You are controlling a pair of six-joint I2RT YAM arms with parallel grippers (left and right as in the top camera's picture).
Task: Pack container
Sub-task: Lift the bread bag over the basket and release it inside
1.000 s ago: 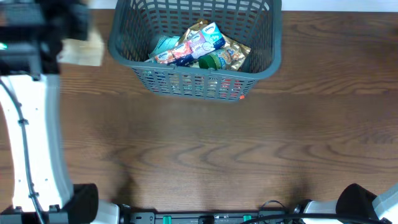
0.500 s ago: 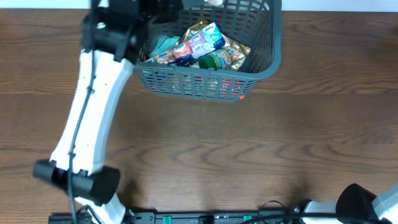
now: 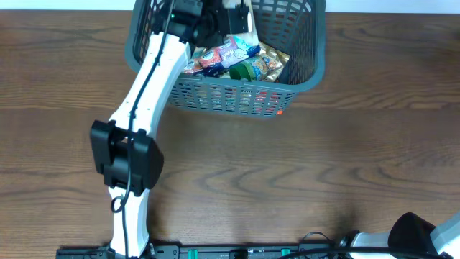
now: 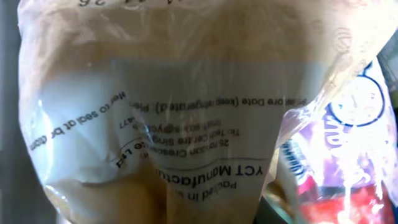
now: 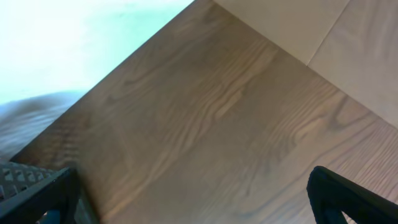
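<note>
Nearing completion — grey slotted basket (image 3: 237,97) at the far edge of the table (image 3: 302,180) holds several snack packets (image 3: 233,54); left gripper (image 3: 228,18) above it seems clamped on a pale printed bag (image 4: 186,124), not yet released. Right gripper (image 5: 193,199) gapes empty.

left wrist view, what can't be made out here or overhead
- Left wrist: the clear packet fills the frame, hiding the fingers of the left claw; grip unclear.
- Overhead: the arm covers that claw; the container far rim is cut by the top edge.
- Packet print: upside down, blurry.
</note>
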